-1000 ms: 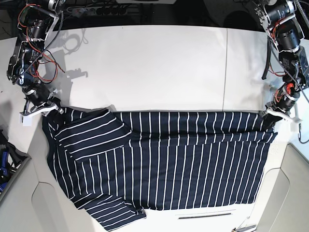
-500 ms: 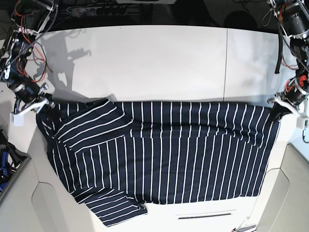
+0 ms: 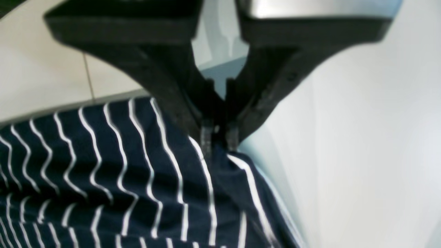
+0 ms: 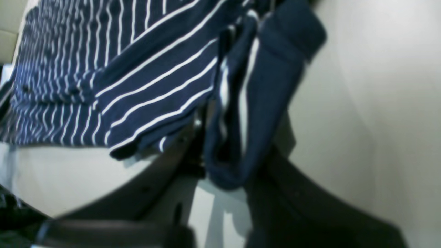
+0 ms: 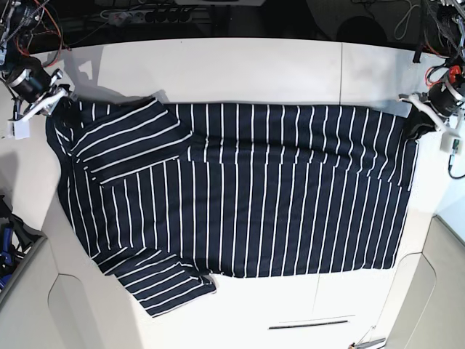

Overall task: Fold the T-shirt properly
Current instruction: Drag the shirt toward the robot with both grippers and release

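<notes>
A: Item 1, far left of the base view: right gripper (image 5: 45, 100), jaws clamped together on the collar end of the T-shirt (image 5: 240, 193). State of the grip?

B: Firm, by the right wrist view. A thick navy band of the T-shirt's edge, seemingly collar or shoulder seam, bunches between the dark fingers (image 4: 193, 162). Nothing else is held.

A: Item 2, centre: the T-shirt itself. Location and lie?

B: Spread across the white table (image 5: 240, 69), long axis running side to side, collar end at the left and hem at the right. Back edge drawn fairly straight between the 2 grippers. 1 sleeve lies turned in over the body at upper left; the other sleeve (image 5: 168, 285) sticks out at the near left edge. The edge of a folded-over side flap crosses the upper part.

A: Item 3, far right: left gripper (image 5: 420, 121)?

B: Closed on the hem corner. In the left wrist view the 2 fingertips (image 3: 206, 136) pinch a small peak of striped cloth well above the table.

A: Progress entry?

B: Judged early. Done: garment laid out and stretched, 1 sleeve folded in. Left: near sleeve to bring in, the near lengthwise fold, then folding in half or thirds. The back side of the body is already folded over lengthwise
</notes>
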You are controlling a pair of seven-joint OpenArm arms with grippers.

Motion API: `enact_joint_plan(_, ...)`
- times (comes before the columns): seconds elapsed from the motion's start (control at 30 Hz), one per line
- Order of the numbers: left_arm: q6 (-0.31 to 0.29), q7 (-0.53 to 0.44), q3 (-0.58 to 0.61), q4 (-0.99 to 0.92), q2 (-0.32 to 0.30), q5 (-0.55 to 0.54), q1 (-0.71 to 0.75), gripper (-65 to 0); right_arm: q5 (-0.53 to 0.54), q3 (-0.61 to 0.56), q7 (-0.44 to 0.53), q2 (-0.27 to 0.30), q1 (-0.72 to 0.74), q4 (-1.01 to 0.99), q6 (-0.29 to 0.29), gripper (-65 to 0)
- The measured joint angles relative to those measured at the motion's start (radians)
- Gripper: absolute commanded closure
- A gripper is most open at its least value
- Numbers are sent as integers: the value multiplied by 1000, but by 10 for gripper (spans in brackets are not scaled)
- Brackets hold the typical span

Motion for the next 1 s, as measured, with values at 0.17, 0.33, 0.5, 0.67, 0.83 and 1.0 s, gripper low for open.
enact_joint_plan(0.17, 0, 16, -45, 45, 17, -7, 96, 0, 5, 8, -5, 44, -73, 8, 1, 0)
enact_joint_plan(0.33, -1, 27, -45, 46, 19, -30, 162, 0, 47, 37, -13, 67, -117, 9, 2, 0)
enact_joint_plan(0.5, -1, 27, -45, 47, 19, -34, 213, 0, 72, 82, -46, 68, -145, 9, 6, 0)
enact_joint_plan(0.67, -1, 31, -46, 47, 20, -55, 235, 0, 72, 85, -46, 68, -183, 9, 6, 0)
enact_joint_plan(0.83, 0, 46, -47, 47, 43, -63, 237, 0, 72, 87, -45, 68, -219, 9, 6, 0)
enact_joint_plan(1.0, -1, 46, -48, 47, 65, -64, 237, -22, 60, 87, -18, 68, -224, 9, 6, 0)
